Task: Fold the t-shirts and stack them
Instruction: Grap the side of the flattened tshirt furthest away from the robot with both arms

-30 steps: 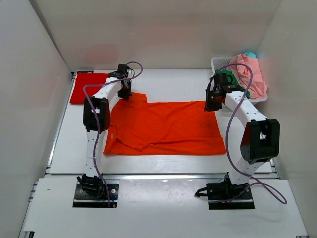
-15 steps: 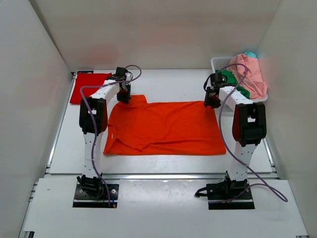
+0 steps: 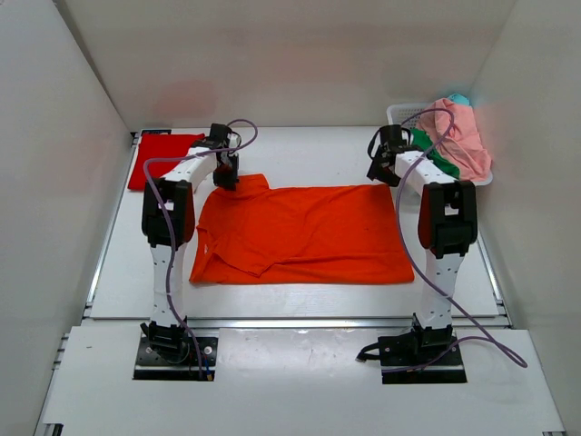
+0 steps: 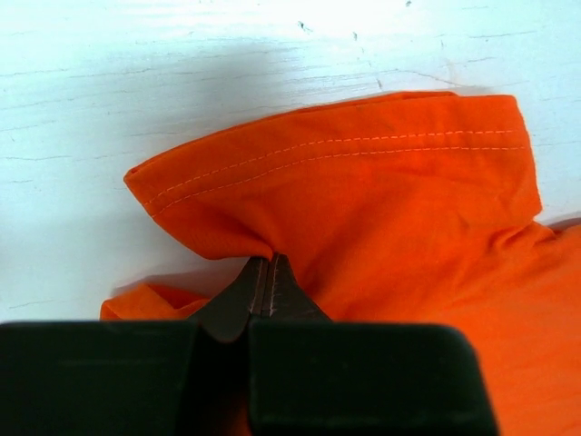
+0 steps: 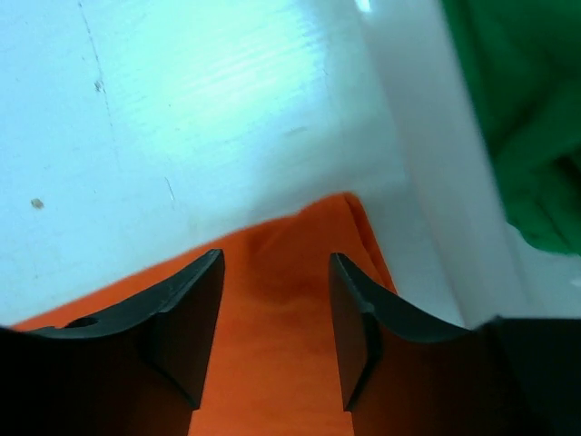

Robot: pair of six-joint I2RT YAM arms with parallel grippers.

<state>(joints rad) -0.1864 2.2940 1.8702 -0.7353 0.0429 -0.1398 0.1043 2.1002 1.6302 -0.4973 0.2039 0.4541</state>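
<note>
The bright orange t-shirt (image 3: 304,233) lies spread flat in the middle of the table. My left gripper (image 3: 226,177) is shut on the cloth of its far left sleeve (image 4: 363,182), which bunches at the fingertips. My right gripper (image 3: 382,173) is open above the shirt's far right corner (image 5: 309,263), jaws apart with nothing between them. A folded deeper red t-shirt (image 3: 162,158) lies at the far left. Green (image 3: 434,154), pale pink (image 3: 461,136) and teal (image 3: 460,98) shirts are piled in the basket.
The white lattice basket (image 3: 402,114) stands at the far right corner, close beside my right gripper; its white wall (image 5: 427,163) and green cloth (image 5: 526,118) show in the right wrist view. White walls enclose the table on three sides.
My right gripper has moved toward the far side, from over the shirt's right edge to its far right corner. The left gripper has barely shifted and still holds the sleeve.
</note>
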